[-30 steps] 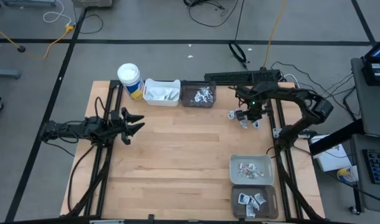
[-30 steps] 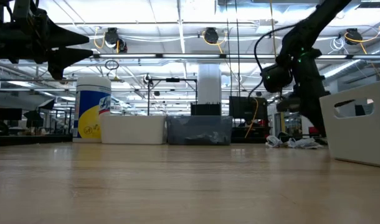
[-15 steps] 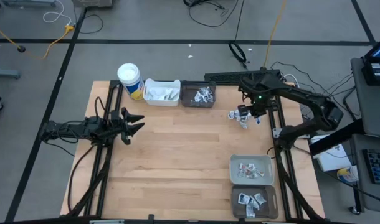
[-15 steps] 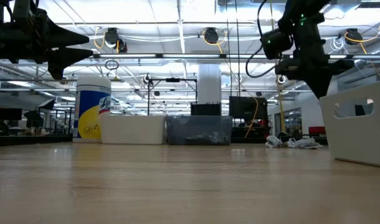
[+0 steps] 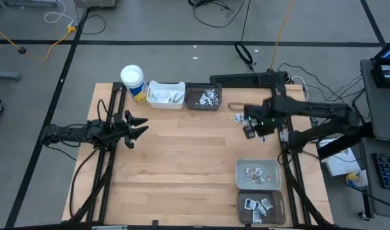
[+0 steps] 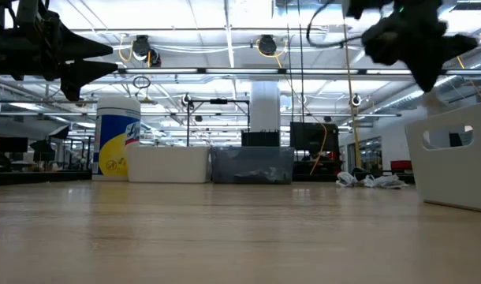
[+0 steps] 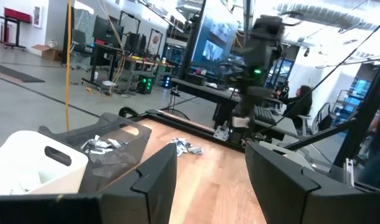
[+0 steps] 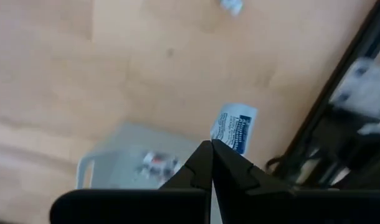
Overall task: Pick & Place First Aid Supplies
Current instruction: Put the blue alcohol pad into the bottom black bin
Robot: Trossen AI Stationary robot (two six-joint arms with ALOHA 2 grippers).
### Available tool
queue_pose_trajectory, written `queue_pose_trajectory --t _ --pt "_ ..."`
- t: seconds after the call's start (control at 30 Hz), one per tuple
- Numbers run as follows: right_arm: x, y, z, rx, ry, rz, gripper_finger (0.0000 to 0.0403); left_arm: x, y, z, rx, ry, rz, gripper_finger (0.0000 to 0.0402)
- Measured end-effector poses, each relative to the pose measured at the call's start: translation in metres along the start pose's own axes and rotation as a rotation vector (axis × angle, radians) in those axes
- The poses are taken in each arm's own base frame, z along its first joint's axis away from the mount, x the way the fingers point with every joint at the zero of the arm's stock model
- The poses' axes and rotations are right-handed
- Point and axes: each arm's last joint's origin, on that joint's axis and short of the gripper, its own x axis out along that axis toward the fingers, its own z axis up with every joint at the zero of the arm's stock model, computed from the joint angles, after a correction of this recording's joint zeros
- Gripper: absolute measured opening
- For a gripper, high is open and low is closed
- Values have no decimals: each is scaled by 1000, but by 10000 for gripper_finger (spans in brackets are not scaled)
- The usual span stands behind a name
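Right gripper (image 8: 210, 144), right of centre in the high view, jaws closed on a flat white blue-printed packet (image 8: 235, 128). Left gripper (image 5: 139, 126), at centre-left, jaws parted and empty, above the wooden table (image 5: 182, 166).

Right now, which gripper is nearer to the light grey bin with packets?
The right. The right gripper hangs above the table just behind the grey bin, shut on a packet. The left gripper waits far across the table, by its left edge.
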Motion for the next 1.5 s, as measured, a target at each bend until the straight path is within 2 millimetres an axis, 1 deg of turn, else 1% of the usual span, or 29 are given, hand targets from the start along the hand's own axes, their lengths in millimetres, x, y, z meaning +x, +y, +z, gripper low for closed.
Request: queue_pose_trajectory --t 0.17,0.33,0.53,0.7,0.87,0.93,1.0,1.07,1.13,1.23,1.3,1.4,1.5 --pt "1 10 -53 -46 -4 0 0 0 0 0 0 0 0 196" --pt "7 17 -101 -88 2 6 0 0 0 0 0 0 0 196" --pt "4 31 -153 -130 -28 23 0 0 0 0 0 0 0 196" --pt "6 45 -195 -156 -35 44 0 0 0 0 0 0 0 196" --pt "15 58 -241 -167 -3 78 0 0 0 0 0 0 0 196" --pt "22 62 -259 -164 12 89 0 0 0 0 0 0 0 196" --pt "31 66 -274 -162 26 91 0 0 0 0 0 0 0 196" --pt "41 69 -283 -161 30 87 0 0 0 0 0 0 0 196" --pt "48 71 -286 -165 19 74 0 0 0 0 0 0 0 196" --pt "58 74 -287 -169 -30 55 1 0 0 0 0 0 0 196" --pt "63 77 -286 -168 -79 56 9 0 0 0 0 0 0 196" --pt "68 80 -285 -178 -96 46 38 0 0 0 0 0 0 196" --pt "68 84 -282 -165 -98 47 84 0 0 0 0 0 0 196"
